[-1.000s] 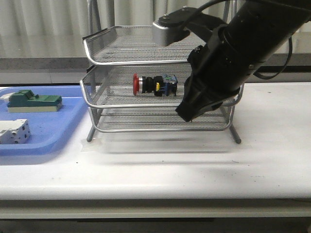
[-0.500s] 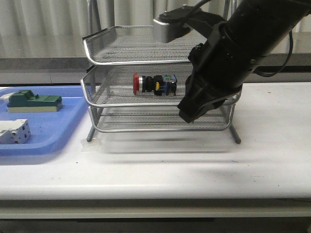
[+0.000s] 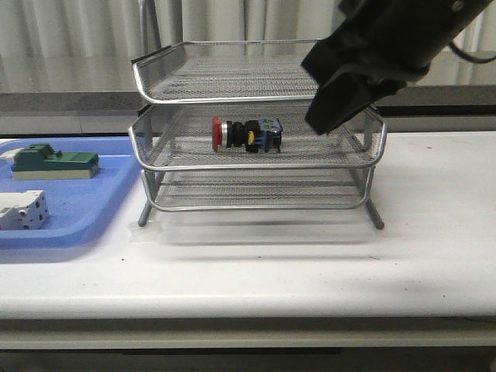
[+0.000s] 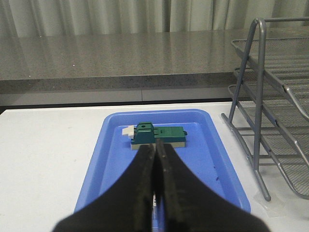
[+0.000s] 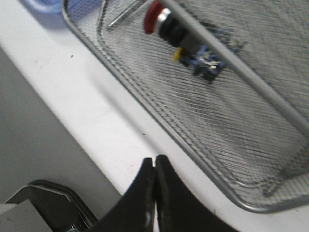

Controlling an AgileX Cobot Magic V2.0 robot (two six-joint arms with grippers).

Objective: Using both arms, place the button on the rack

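The button, red-headed with a black body and yellow and blue rear parts, lies on its side on the middle tier of the silver wire rack. It also shows in the right wrist view, on the mesh behind a rack bar. My right gripper is raised in front of the rack's upper right; its fingers are shut and empty, apart from the button. My left gripper is shut and empty above the blue tray; it is outside the front view.
The blue tray at the left holds a green block and a white terminal block. The green block also shows in the left wrist view. The rack's frame stands just right of the tray.
My right arm has lifted up and to the right, away from the rack's middle tier. The button lies still in the rack.
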